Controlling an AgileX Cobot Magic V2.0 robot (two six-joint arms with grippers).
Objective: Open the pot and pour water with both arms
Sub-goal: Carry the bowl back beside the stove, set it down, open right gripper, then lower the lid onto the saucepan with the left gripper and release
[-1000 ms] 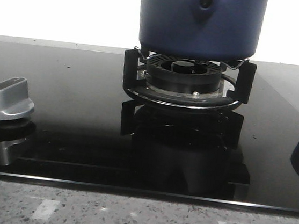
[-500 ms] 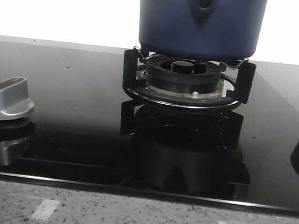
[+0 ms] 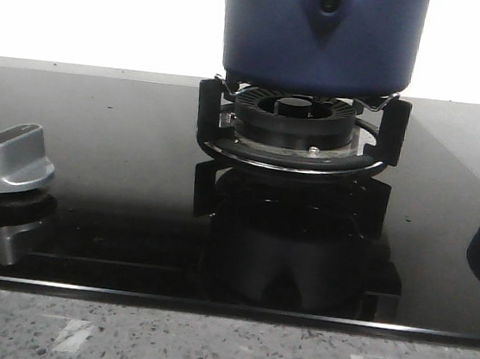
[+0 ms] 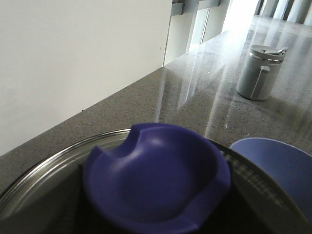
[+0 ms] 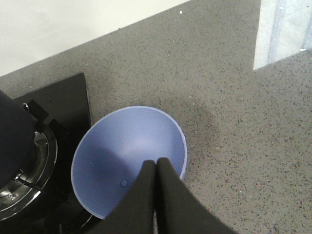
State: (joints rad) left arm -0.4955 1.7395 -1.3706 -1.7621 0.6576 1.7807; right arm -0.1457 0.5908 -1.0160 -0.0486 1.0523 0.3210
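A: What is nearest?

B: The speckled worktop (image 3: 220, 351) edge, then the black stove glass (image 3: 119, 174) with a silver knob (image 3: 15, 158) on the left.

A: Where is the pot?

B: The pot (image 3: 322, 33) sits on the burner stand (image 3: 297, 138) farther back, so it stays steady.

A: And the arms?

B: The right end effector (image 5: 156, 170) is pressed together over a light blue bowl (image 5: 129, 156), maybe ready for water. The left one looks down on the pot's blue lid knob (image 4: 156, 178); I cannot tell if it is apart or together.
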